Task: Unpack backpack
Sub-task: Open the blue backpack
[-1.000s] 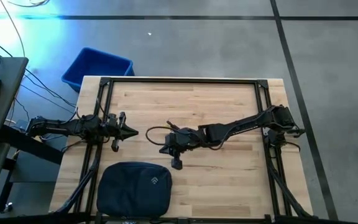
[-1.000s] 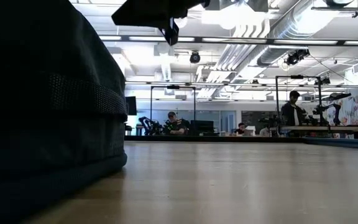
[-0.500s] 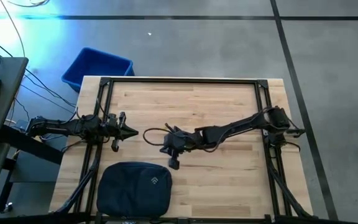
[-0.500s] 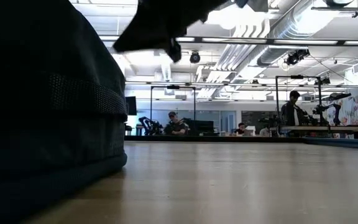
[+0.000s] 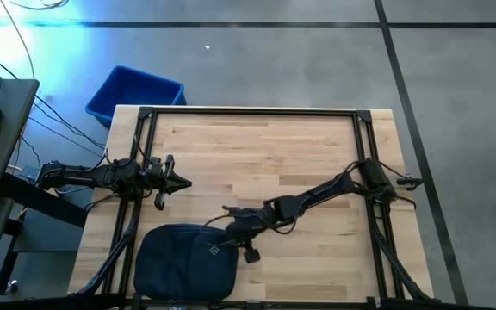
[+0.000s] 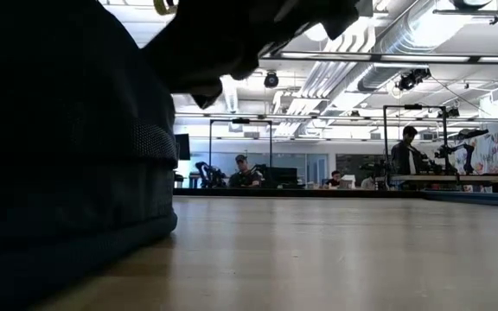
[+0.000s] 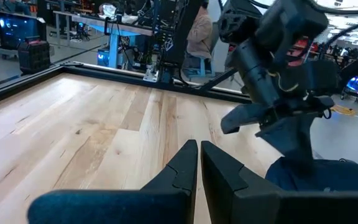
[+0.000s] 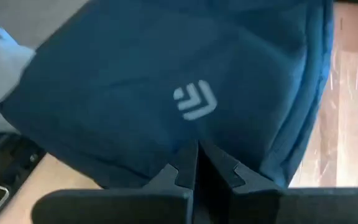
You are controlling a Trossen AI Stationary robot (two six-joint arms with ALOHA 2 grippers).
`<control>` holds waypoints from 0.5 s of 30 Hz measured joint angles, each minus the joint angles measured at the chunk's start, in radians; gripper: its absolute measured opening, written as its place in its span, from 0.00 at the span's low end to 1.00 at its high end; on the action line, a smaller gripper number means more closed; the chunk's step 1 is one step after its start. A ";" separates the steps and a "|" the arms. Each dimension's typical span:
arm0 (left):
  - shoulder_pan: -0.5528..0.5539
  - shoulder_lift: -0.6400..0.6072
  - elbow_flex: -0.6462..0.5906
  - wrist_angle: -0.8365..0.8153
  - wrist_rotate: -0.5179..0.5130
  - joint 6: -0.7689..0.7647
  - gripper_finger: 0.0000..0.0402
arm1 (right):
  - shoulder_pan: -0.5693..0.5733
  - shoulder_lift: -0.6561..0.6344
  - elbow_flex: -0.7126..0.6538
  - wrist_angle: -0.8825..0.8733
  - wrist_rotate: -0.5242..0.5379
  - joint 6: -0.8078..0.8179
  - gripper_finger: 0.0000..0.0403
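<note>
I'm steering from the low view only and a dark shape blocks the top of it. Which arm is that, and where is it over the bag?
Observer: The right gripper, above the backpack's upper right corner.
Operator: Is it holding anything?
Observer: No. Its fingers are shut and empty, pointing at the white logo.
Operator: And the other arm?
Observer: The left gripper waits shut at the table's left side, clear of the bag.
</note>
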 joint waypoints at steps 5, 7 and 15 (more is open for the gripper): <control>0.000 0.000 0.000 0.000 0.000 0.000 0.01 | 0.030 -0.001 0.002 0.069 -0.001 -0.044 0.00; 0.000 0.000 0.000 0.000 -0.001 0.000 0.01 | 0.041 -0.001 0.002 0.048 -0.006 -0.133 0.00; 0.000 0.000 0.000 0.000 -0.003 0.000 0.01 | 0.102 0.000 0.080 -0.132 0.154 -0.466 0.00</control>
